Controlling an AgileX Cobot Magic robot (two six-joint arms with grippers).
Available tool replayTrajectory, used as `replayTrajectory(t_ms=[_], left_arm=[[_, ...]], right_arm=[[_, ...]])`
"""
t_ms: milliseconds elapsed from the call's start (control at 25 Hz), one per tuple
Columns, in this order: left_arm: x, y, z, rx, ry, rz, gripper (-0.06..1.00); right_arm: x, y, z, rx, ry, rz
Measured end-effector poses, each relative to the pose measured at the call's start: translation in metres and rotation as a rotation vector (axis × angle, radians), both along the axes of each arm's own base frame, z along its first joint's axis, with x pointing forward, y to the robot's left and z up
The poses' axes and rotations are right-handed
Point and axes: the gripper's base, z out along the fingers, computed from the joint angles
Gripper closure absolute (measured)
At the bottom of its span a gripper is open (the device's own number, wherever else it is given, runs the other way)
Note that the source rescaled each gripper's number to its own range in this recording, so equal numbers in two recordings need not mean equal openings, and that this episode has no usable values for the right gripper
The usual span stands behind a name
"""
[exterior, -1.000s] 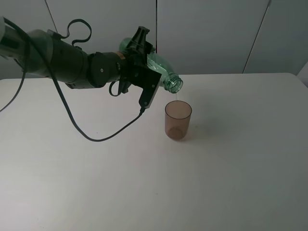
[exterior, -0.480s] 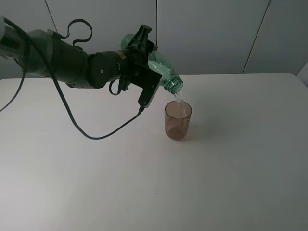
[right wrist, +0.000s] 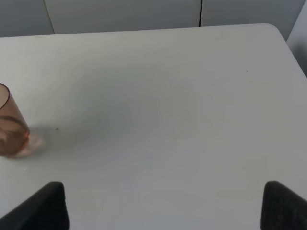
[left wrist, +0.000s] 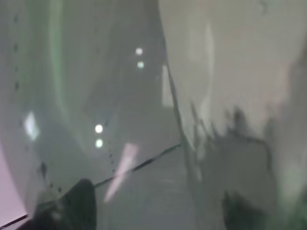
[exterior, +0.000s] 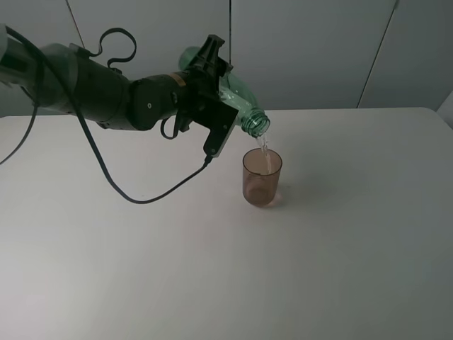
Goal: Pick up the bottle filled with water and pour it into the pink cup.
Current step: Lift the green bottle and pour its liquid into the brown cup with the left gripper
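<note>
- Your left claw (exterior: 214, 92) is clenched on the bottle (exterior: 244, 106), one finger over its body and one under it, up above the pink cup (exterior: 262, 177) and off to the arm's side of it.
- The bottle lies tipped well past level, its base higher than its neck, and the open mouth hangs right over the pink cup's rim without touching it.
- There it goes: a thin stream of water (exterior: 263, 146) drops from the mouth straight into the pink cup.
- In the left wrist view you get only blurred green-tinted plastic of the bottle (left wrist: 96, 96), filling the picture.
- The pink cup stands upright on the white bench (exterior: 340, 248), with a little liquid showing at its bottom.
- A black cable (exterior: 141, 198) loops down from the left arm above the bench, beside the pink cup but not touching it.
- Your right claw (right wrist: 165, 208) is released, fingertips spread wide, low over bare bench and well apart from the pink cup (right wrist: 10, 122).
</note>
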Motion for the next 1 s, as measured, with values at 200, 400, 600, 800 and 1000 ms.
replayTrajectory(t_ms=[200, 400, 600, 800, 1000], left_arm=[[-0.0003, -0.0009, 0.0004, 0.024, -0.019, -0.027, 0.94], [-0.0007, -0.0024, 0.0013, 0.042, -0.038, -0.05, 0.94], [0.0002, -0.0016, 0.0016, 0.064, -0.055, -0.069, 0.94], [0.0016, -0.0001, 0.0022, 0.072, -0.068, -0.074, 0.94], [0.0026, 0.0011, 0.0024, 0.093, -0.084, -0.091, 0.94]], right_arm=[[0.0, 0.0, 0.0, 0.0, 0.0, 0.0], [0.0, 0.0, 0.0, 0.0, 0.0, 0.0], [0.0, 0.0, 0.0, 0.0, 0.0, 0.0], [0.0, 0.0, 0.0, 0.0, 0.0, 0.0], [0.0, 0.0, 0.0, 0.0, 0.0, 0.0]])
